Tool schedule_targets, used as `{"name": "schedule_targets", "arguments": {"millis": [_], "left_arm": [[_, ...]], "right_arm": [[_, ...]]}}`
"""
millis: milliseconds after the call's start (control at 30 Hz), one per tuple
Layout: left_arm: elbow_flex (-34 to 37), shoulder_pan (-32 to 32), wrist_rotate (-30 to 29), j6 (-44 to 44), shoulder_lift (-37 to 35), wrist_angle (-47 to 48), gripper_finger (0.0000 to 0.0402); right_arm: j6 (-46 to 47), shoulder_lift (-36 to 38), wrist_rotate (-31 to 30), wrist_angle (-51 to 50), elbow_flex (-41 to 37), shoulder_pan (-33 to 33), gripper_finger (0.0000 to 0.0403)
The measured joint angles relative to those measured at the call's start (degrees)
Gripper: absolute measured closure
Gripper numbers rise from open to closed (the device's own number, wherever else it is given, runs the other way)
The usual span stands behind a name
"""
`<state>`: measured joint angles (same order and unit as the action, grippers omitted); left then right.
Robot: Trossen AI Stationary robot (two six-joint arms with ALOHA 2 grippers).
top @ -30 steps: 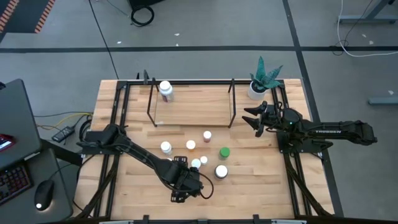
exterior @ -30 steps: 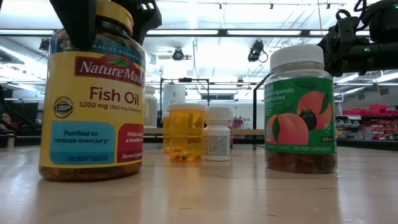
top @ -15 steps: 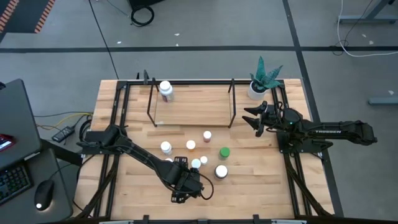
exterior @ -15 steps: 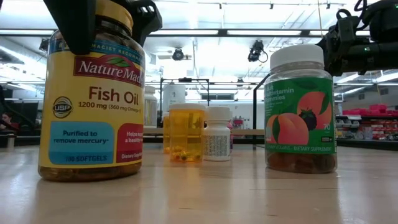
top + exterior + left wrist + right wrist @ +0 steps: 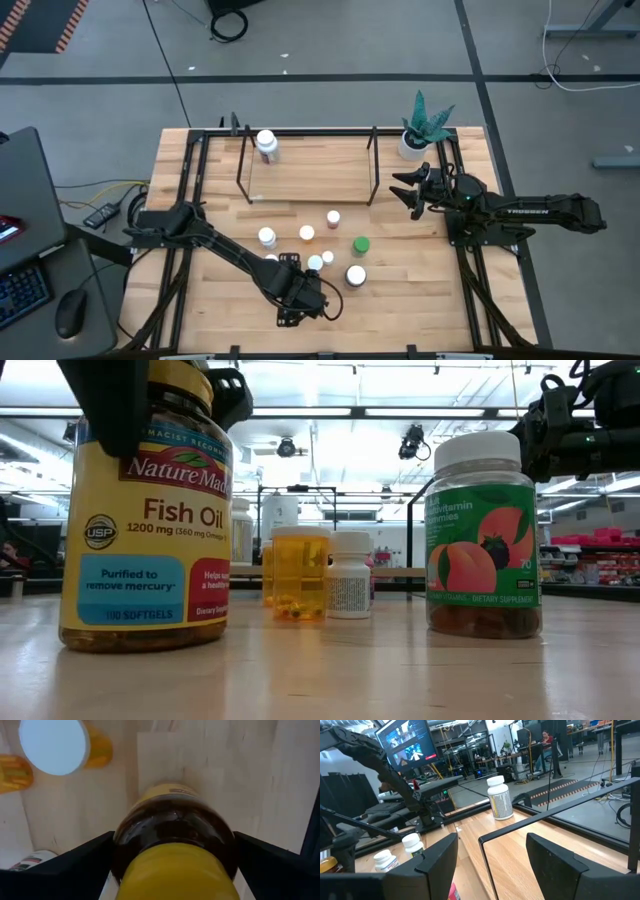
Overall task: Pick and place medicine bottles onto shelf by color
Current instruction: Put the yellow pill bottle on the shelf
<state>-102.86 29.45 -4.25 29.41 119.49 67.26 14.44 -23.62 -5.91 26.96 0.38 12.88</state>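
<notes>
A large amber fish-oil bottle (image 5: 145, 540) with a yellow cap (image 5: 175, 872) stands on its base near the table's front. My left gripper (image 5: 300, 298) points down over it, open, with one finger on each side of its top. Several smaller medicine bottles stand mid-table, among them a white-capped peach one (image 5: 483, 540), a green-capped one (image 5: 360, 245) and a pinkish one (image 5: 333, 217). One white-capped bottle (image 5: 266, 145) stands on the far left of the shelf (image 5: 310, 170). My right gripper (image 5: 402, 193) waits open and level by the shelf's right end, holding nothing. My left gripper's fingers (image 5: 90, 857) come from above and stand close against two opposite sides of the bottle's dark shoulder (image 5: 172, 827), just below the cap. Whether they touch it I cannot tell. The bottle stands upright on the table.
A potted plant (image 5: 420, 130) stands at the far right corner beside the shelf. Thin black uprights (image 5: 243, 165) frame the shelf. An amber vial (image 5: 300, 575) and a small white bottle (image 5: 350, 575) stand just behind the fish-oil bottle. Bare wood lies at the near right.
</notes>
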Motion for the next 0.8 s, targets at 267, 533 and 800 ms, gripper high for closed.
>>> {"name": "schedule_targets", "arguments": {"millis": [267,533,800], "left_arm": [[0.0,0.0,0.0,-0.5,0.4,-0.4,0.0010],[0.0,0.0,0.0,-1.6,0.4,-0.7,0.0043],[-0.1,-0.7,1.2,-3.3,0.2,0.1,0.0060]], "right_arm": [[0.0,0.0,0.0,0.0,0.0,0.0,0.0160],[0.0,0.0,0.0,0.0,0.0,0.0,0.0160],[0.0,0.0,0.0,0.0,0.0,0.0,0.0160]]}}
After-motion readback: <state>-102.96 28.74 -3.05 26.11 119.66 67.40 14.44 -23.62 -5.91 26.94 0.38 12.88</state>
